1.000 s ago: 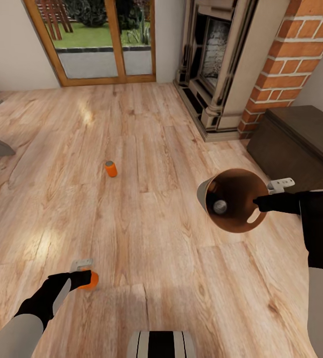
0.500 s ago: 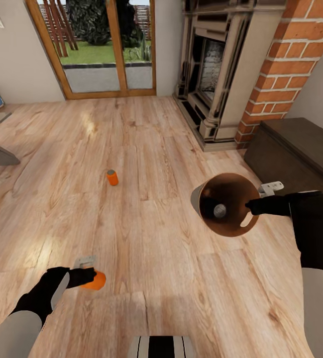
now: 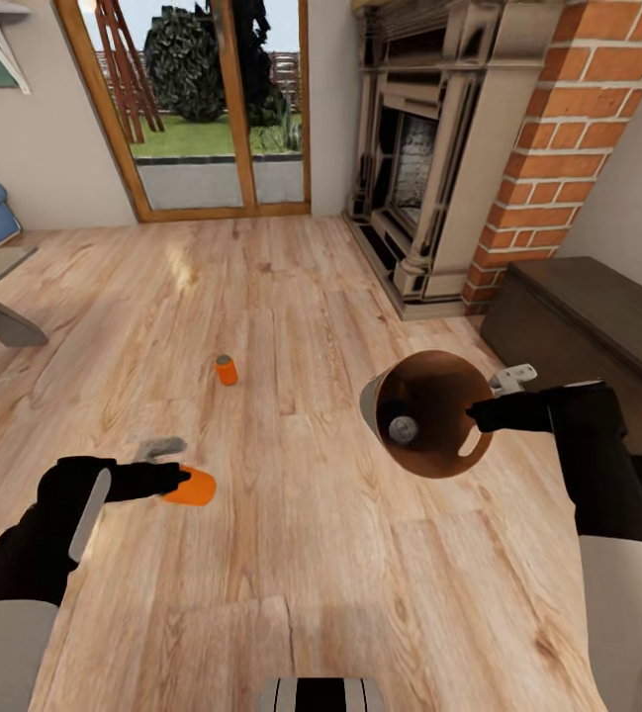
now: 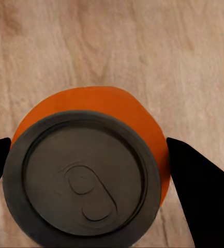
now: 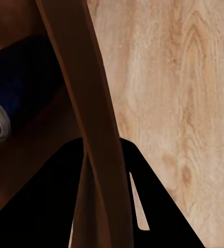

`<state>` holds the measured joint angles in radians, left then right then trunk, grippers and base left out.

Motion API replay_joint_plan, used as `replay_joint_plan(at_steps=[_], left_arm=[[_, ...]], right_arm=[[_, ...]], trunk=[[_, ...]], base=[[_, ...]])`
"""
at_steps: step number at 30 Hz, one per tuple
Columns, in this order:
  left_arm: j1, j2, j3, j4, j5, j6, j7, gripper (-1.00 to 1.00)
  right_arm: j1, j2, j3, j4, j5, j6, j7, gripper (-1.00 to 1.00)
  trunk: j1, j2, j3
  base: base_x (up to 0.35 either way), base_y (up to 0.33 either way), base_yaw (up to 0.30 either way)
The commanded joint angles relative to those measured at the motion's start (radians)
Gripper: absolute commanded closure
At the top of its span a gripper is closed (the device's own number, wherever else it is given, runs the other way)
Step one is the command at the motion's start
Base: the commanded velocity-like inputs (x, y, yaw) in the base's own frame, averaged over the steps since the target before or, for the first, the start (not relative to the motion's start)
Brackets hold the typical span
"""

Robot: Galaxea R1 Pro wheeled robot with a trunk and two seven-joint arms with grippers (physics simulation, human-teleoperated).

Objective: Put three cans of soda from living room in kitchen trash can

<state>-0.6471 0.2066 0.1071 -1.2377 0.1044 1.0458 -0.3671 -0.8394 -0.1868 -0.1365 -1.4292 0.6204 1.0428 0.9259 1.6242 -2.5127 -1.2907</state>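
Head view: left gripper (image 3: pixel 174 482) clamped on an orange soda can (image 3: pixel 196 487) above the wood floor (image 3: pixel 291 554), right gripper (image 3: pixel 481 415) pinching the rim of the trash can (image 3: pixel 429 413), tilted mouth-up with a dark can (image 3: pixel 400 428) inside, and a second orange can (image 3: pixel 226 370) upright on the floor toward the glass doors (image 3: pixel 212 109). Left wrist view: grey can top (image 4: pixel 83 185) square between both fingers (image 4: pixel 197 191), so best carried level across and let go only once well over the bin's mouth. Right wrist view: fingers (image 5: pixel 143 206) closed either side of the bin wall (image 5: pixel 91 129), blue can (image 5: pixel 16 88) lying within; bin best held steady, mouth upward, during the drop.
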Motion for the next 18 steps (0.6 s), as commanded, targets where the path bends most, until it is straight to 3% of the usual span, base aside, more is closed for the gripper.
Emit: replay_joint_plan(at_steps=[1,2,3,10,18], left_arm=[[0.0,0.033,0.001,-0.023,0.022,0.001,-0.033,1.0],[0.0,0.051,0.001,-0.03,0.035,0.001,-0.053,1.0],[-0.002,0.091,0.001,-0.039,0.066,0.001,-0.095,1.0],[0.029,0.048,-0.035,-0.074,0.057,-0.032,-0.133,1.0],[0.029,0.002,-0.035,-0.074,0.036,-0.071,-0.178,1.0]], right_arm=[[0.0,0.001,0.002,0.0,-0.015,0.004,0.0,1.0],[0.0,0.001,0.003,0.0,-0.015,0.004,0.0,1.0],[0.001,0.002,0.008,0.0,-0.015,0.004,0.0,1.0],[-0.037,0.042,-0.004,0.041,0.078,-0.074,-0.036,1.0],[-0.067,0.086,-0.004,0.088,0.118,-0.15,-0.076,1.0]], trunk=[[0.0,0.0,0.004],[-0.001,0.001,0.008],[-0.001,0.001,0.012],[-0.001,0.001,0.012],[-0.001,0.001,0.012]], base=[[0.0,0.0,0.0],[0.0,0.0,0.0],[0.0,0.0,0.0],[0.0,0.0,0.0],[0.0,0.0,0.0]])
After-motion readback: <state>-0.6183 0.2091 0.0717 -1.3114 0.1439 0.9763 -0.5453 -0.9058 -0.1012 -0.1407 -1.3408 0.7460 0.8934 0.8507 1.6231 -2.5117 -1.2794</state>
